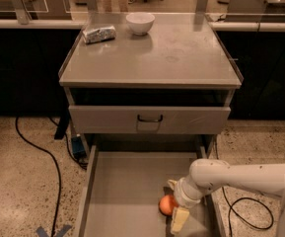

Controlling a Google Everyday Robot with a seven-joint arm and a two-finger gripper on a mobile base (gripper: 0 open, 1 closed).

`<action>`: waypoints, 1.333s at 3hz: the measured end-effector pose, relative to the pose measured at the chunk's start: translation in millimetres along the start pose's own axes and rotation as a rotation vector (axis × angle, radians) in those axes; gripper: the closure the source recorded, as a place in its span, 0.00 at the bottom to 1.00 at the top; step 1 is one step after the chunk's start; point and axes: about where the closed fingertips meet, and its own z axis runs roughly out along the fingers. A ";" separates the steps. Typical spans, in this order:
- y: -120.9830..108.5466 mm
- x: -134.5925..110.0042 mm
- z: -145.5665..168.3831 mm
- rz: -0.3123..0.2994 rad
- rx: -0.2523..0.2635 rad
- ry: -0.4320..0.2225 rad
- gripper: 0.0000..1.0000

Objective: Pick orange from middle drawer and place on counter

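The orange point(166, 204) lies on the floor of the open middle drawer point(127, 191), near its front right. My gripper point(175, 203) is down in the drawer, right next to the orange on its right side. Its jaws are open, with one cream finger point(179, 220) in front of the orange and the other point(172, 184) behind it. The orange sits partly between them. The white arm point(240, 174) reaches in from the right. The counter point(181, 53) is the grey top of the cabinet above.
A white bowl point(140, 22) and a crumpled silver foil packet point(99, 33) stand at the back of the counter. A closed drawer front with a black handle point(149, 119) is above the open drawer. Black cables point(43, 154) lie on the speckled floor on both sides.
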 end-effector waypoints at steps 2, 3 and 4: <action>16.4 3.0 46.8 -0.004 -0.095 0.008 0.00; 16.4 3.0 46.8 -0.004 -0.095 0.008 0.00; 16.4 3.0 46.8 -0.004 -0.095 0.008 0.19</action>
